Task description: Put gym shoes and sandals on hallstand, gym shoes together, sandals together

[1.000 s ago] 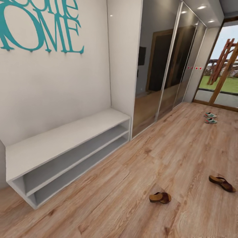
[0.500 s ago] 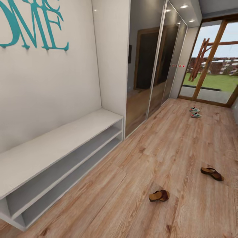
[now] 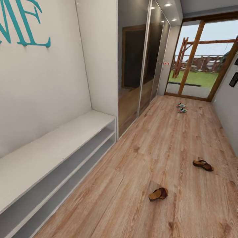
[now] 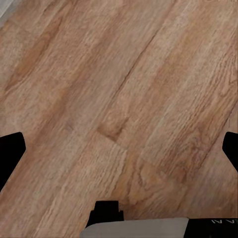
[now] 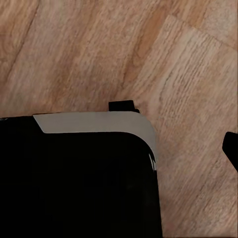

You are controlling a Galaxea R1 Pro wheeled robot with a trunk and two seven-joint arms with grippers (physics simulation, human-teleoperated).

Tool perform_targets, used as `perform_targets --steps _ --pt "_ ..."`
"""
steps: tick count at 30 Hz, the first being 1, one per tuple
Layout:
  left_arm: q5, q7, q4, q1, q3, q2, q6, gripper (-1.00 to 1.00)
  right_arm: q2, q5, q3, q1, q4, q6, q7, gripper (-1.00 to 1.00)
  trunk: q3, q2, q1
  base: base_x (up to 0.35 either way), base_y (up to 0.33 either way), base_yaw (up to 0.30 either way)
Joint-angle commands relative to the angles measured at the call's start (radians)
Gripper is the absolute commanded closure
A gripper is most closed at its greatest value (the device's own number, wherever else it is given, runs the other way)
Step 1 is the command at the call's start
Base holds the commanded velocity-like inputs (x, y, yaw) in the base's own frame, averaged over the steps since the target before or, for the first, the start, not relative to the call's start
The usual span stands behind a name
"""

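Two dark brown sandals lie apart on the corridor floor (image 3: 172,138): one sandal (image 3: 158,194) near me, the other sandal (image 3: 203,165) farther right. The two gym shoes (image 3: 181,107), white with green and red, sit side by side far down the corridor near the glass door. The hallstand is the white bench on the left. My left gripper (image 4: 119,148) hangs open over bare planks, its black fingertips at the frame's two edges. In the right wrist view one black fingertip (image 5: 231,147) stands far out to the side over the floor, beside a dark part of the robot (image 5: 74,183).
A plain white two-shelf bench (image 3: 49,148) with no upper shelves runs along the left wall under teal letters. Mirrored wardrobe doors (image 3: 138,66) follow it. A glass door (image 3: 198,59) closes the corridor's far end. A wall (image 3: 228,109) stands on the right.
The whole picture has shifted left and the bench is now cut off at the frame's edge, so the camera has turned right. The shoes and sandals lie where they were.
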State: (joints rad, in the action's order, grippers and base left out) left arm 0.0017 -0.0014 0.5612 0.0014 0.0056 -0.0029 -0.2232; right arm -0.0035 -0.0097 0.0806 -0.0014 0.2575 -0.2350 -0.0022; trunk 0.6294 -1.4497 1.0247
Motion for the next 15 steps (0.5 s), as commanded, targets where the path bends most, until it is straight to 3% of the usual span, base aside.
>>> perform_targets --steps 1,6,15 --pt "0.000 0.000 0.000 0.000 0.001 0.000 -0.002 -1.00 0.000 -0.001 0.004 0.000 0.000 -0.003 0.001 -1.00 0.002 0.000 0.000 0.179 0.243 -0.261" --pt "0.000 0.000 0.000 0.000 0.001 0.000 -0.002 -1.00 -0.001 -0.001 0.004 0.000 0.000 -0.003 0.001 -1.00 0.006 0.000 0.000 0.138 0.149 -0.261" --pt "0.000 0.000 0.000 0.000 0.001 0.000 -0.002 -1.00 0.000 -0.001 0.004 0.000 0.000 -0.003 0.001 -1.00 0.014 0.000 0.000 0.022 0.021 -0.261"
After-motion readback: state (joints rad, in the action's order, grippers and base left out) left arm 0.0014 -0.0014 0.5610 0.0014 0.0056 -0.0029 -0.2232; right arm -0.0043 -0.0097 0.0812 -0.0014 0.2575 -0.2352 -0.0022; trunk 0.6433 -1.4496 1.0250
